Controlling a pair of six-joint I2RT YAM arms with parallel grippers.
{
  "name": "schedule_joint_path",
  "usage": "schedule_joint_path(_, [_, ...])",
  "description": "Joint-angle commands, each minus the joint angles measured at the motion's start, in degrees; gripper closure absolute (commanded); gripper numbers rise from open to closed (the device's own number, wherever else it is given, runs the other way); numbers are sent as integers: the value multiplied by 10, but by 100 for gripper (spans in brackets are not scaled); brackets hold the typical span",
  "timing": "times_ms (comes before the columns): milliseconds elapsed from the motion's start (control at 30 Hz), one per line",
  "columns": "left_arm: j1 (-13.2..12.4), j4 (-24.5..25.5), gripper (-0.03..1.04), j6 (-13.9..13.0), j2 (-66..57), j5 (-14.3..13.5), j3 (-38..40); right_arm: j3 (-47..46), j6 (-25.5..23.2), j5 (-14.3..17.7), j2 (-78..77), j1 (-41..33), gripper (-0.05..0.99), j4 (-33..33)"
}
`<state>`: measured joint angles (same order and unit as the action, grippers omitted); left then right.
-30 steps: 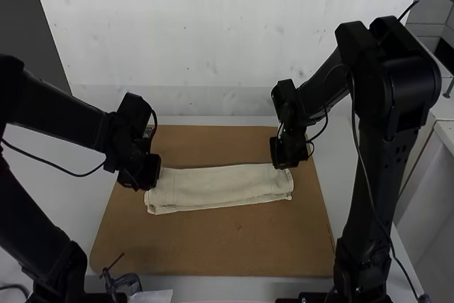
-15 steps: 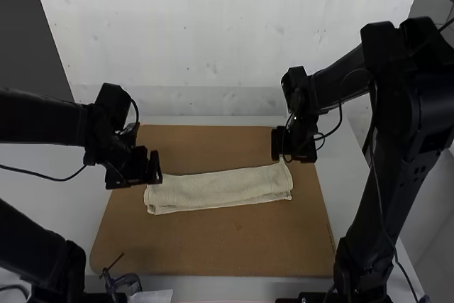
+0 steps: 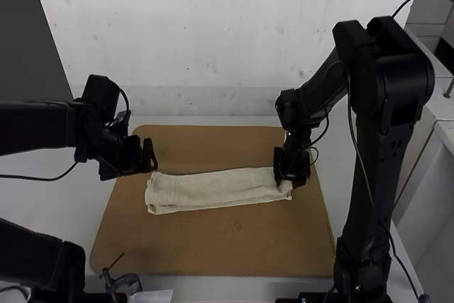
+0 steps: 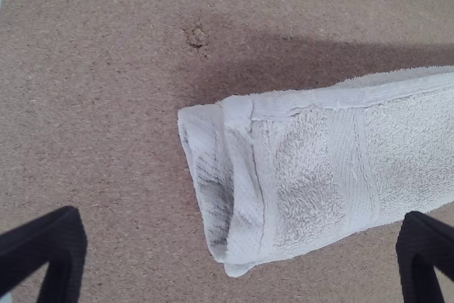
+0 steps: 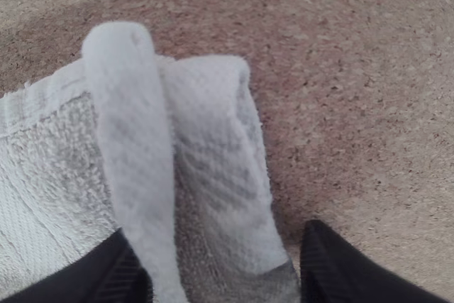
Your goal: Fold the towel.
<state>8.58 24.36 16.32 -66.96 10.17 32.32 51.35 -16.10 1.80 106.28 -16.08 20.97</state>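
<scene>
In the high view the towel point(image 3: 213, 190) lies as a long, narrow, layered strip across the brown board. Beyond its left end, just above the board, my left gripper point(image 3: 154, 157) is open and apart from the cloth. My right gripper point(image 3: 287, 184) is down over the strip's right end, hiding part of it. The left wrist view has the towel's layered end point(image 4: 305, 175) beyond the spread left gripper point(image 4: 241, 223). In the right wrist view a raised ridge of towel point(image 5: 135, 125) stands between the parted fingers of the right gripper point(image 5: 220, 235).
The brown board point(image 3: 213, 246) rests on a white table point(image 3: 64, 204). A small dark clamp point(image 3: 124, 283) and a pale sheet point(image 3: 152, 296) are at the near edge. A white wall point(image 3: 213, 47) rises behind the board.
My left gripper has moved left and away from the towel's left end, opening. My right gripper rose off the right end, leaving a raised corner, then came back down over it.
</scene>
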Motion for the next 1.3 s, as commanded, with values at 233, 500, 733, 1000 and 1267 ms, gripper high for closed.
schedule_joint_path(233, [-18,-2,6,-9,35,9,-11,11,-19,26,28,-9,92,14])
schedule_joint_path(500, [-16,-2,6,-9,36,10,-11,4,44,28,-25,69,92,24])
schedule_joint_path(733, [-16,-2,6,-9,40,9,-17,-6,137,28,-45,197,92,9])
schedule_joint_path(1000, [-12,-2,6,-8,43,9,-18,18,220,27,-46,317,92,-5])
schedule_joint_path(1267, [-12,-7,6,-7,31,7,-19,31,222,25,-83,294,92,30])
